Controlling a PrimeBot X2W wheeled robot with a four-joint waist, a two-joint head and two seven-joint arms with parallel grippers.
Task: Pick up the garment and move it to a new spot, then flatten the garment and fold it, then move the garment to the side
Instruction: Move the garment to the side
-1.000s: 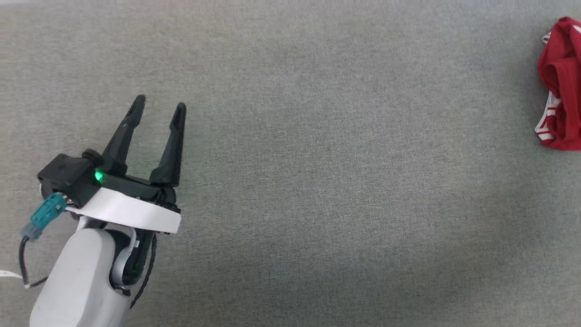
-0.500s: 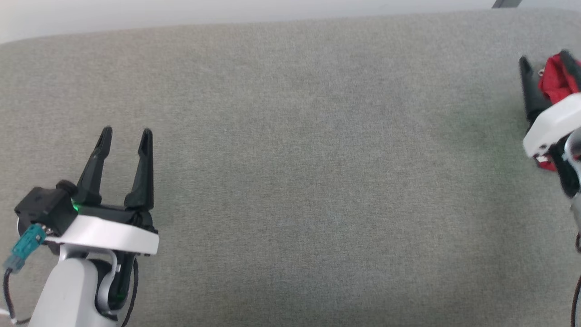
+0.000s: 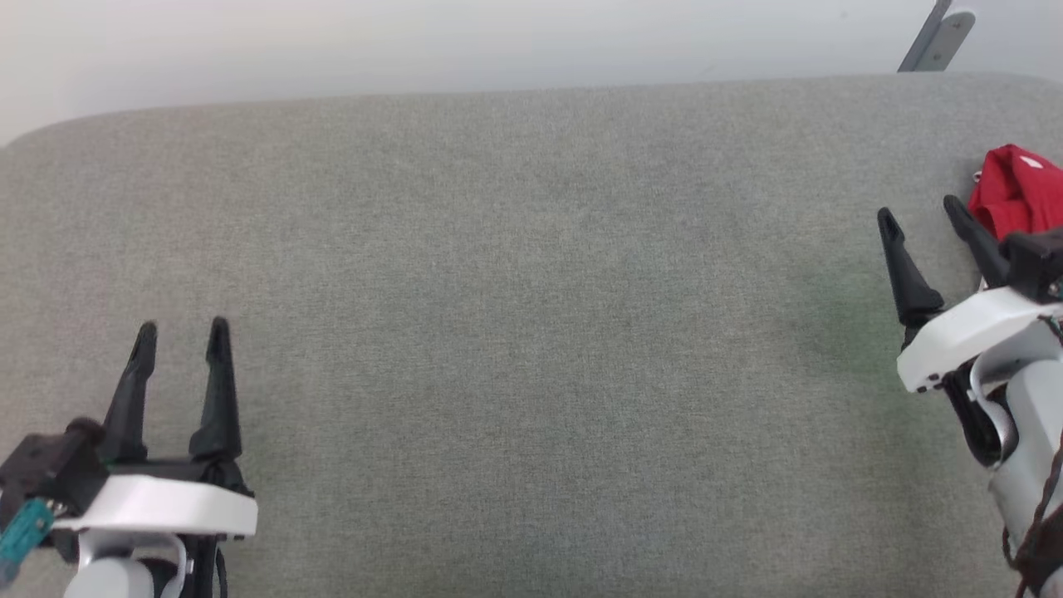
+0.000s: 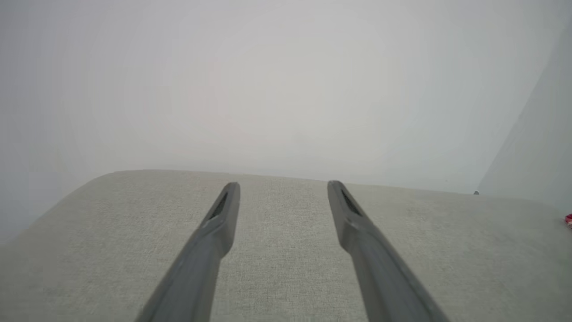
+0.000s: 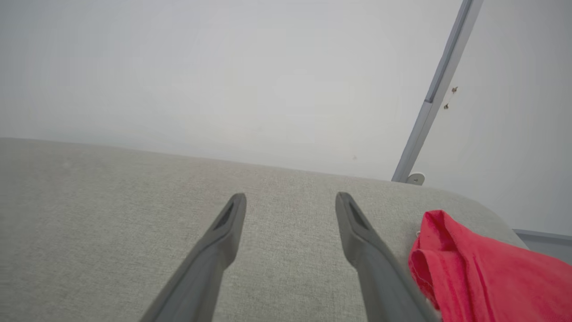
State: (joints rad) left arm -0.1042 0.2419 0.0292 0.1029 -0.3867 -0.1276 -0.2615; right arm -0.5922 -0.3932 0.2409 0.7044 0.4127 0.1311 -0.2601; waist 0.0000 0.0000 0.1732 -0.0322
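Reading the claws: both stand wide apart with nothing between the fingers. The left gripper (image 3: 182, 326) hovers low at my near left over bare fabric; the right gripper (image 3: 920, 208) is out at the far right.

Left wrist view: the left gripper (image 4: 283, 185) points across the open cushion toward a pale wall.

Right wrist view: the right gripper (image 5: 290, 197) has its right-hand finger just beside the red cloth (image 5: 482, 273). I can't tell whether they touch.

Surface: a grey padded cushion (image 3: 531, 291), its wide middle bare, with a metal bar (image 3: 934, 37) rising behind its far right corner.

Garment: I can't place it for certain. What I see is the red cloth (image 3: 1013, 187), bunched at the right end and cut off by the frame edge. No lettering shows on the visible part, so it may be the jersey or a smaller bundle.

Step in hand: undecided. A bunched cloth at the side with both claws free fits a piece waiting to be lifted, and equally one already put aside.

Next move: I'd settle what the cloth is before committing — only if it needs grasping is the right claw the near one, and soft folds call for a pinch on a raised ridge.
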